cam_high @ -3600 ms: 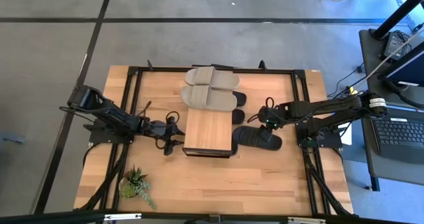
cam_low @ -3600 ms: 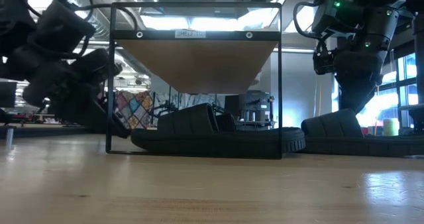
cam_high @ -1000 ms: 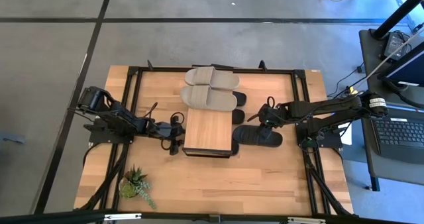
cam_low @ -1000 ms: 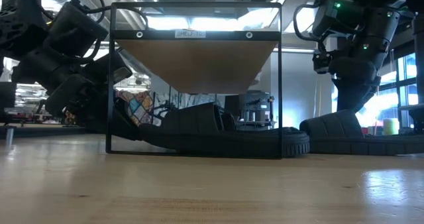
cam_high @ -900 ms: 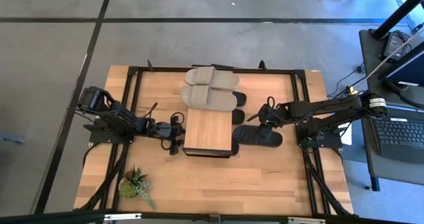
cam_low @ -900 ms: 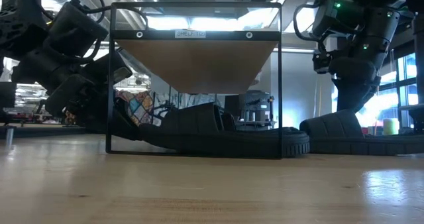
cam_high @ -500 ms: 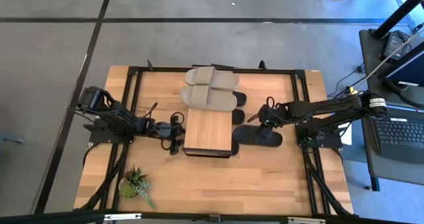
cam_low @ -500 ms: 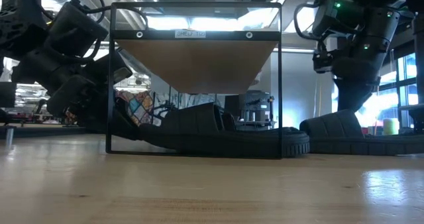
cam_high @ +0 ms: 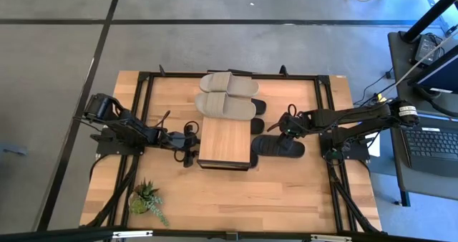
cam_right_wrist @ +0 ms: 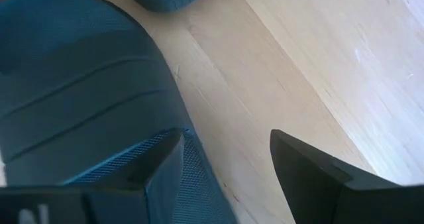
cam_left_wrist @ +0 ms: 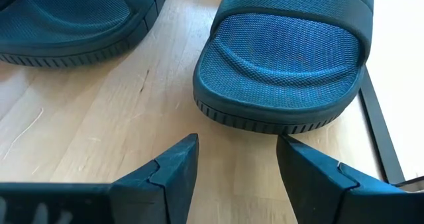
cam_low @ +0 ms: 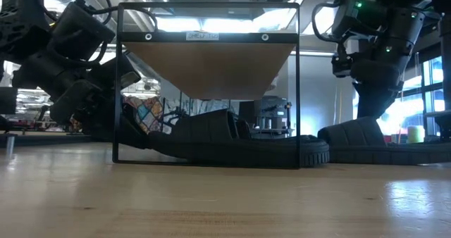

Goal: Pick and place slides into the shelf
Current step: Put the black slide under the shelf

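Note:
The shelf (cam_high: 225, 143) stands mid-table, and two beige slides (cam_high: 227, 95) lie side by side at the far end of its wood top. Under it lie black slides (cam_low: 232, 143), their ends sticking out on the right (cam_high: 258, 117). My left gripper (cam_high: 189, 145) is low at the shelf's left side. It is open, its fingertips (cam_left_wrist: 236, 144) just short of a black slide's rounded end (cam_left_wrist: 285, 58). Another black slide (cam_high: 279, 147) lies flat on the table right of the shelf. My right gripper (cam_high: 286, 124) hangs open over it, one finger above the slide (cam_right_wrist: 79, 105), the other over bare wood. My right gripper comes at the black slide from above, slanting down, straddling its side edge (cam_right_wrist: 189, 141). Whether the finger over the slide touches it, I cannot tell. The slide lies flat on the table.
A small potted plant (cam_high: 147, 197) stands near the table's front left. A black metal frame (cam_high: 143, 77) runs around the tabletop. A second black slide (cam_left_wrist: 73, 18) lies beside the one in front of my left gripper. Bare wood lies along the near edge (cam_high: 236, 199).

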Motion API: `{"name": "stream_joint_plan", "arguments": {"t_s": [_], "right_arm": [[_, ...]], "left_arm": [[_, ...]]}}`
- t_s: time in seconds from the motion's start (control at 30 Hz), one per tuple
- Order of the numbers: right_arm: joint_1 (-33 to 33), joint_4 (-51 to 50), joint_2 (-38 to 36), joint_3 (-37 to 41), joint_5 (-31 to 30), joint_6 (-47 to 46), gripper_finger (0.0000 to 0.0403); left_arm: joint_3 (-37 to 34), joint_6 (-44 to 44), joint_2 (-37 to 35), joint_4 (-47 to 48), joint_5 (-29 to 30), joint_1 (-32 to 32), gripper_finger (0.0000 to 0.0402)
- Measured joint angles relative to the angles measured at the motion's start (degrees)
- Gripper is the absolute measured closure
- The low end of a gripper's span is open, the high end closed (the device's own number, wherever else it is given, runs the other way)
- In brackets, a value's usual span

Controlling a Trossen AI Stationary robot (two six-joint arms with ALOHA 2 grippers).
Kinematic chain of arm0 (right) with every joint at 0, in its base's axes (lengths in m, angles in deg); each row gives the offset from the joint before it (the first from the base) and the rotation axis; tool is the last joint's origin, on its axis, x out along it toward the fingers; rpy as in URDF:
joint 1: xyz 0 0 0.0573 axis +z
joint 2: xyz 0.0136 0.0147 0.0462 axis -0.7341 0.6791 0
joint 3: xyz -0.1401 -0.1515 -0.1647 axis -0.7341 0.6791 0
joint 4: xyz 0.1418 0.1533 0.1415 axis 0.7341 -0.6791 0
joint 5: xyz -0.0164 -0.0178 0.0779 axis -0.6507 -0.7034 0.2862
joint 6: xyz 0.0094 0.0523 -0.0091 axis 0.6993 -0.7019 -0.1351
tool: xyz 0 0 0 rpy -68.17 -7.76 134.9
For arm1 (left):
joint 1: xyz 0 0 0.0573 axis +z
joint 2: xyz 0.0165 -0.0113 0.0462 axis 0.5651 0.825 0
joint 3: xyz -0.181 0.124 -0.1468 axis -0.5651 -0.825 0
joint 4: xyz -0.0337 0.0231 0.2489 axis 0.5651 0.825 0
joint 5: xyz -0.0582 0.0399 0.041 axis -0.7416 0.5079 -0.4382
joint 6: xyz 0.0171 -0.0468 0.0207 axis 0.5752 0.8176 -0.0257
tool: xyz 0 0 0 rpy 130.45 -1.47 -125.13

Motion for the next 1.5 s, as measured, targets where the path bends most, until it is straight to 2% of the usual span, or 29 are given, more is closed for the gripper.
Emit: {"name": "stream_joint_plan", "arguments": {"t_s": [0.57, 0.73, 1.5], "right_arm": [[0.0, 0.3, 0.0, 0.0, 0.3, -0.6, 0.0178], [0.0, 0.3, 0.0, 0.0, 0.4, -0.6, 0.0178], [0.0, 0.0, 0.0, 0.0, -2.3, -1.9, 0.0178]], "left_arm": [[0.0, -6.6, 0.0, -1.7, 0.1, 0.0, 0.0207], [0.0, -12.5, 0.0, -2.1, 0.7, 0.0, 0.0207], [0.0, -12.2, 0.0, -2.1, 0.8, 0.0, 0.0207]]}}
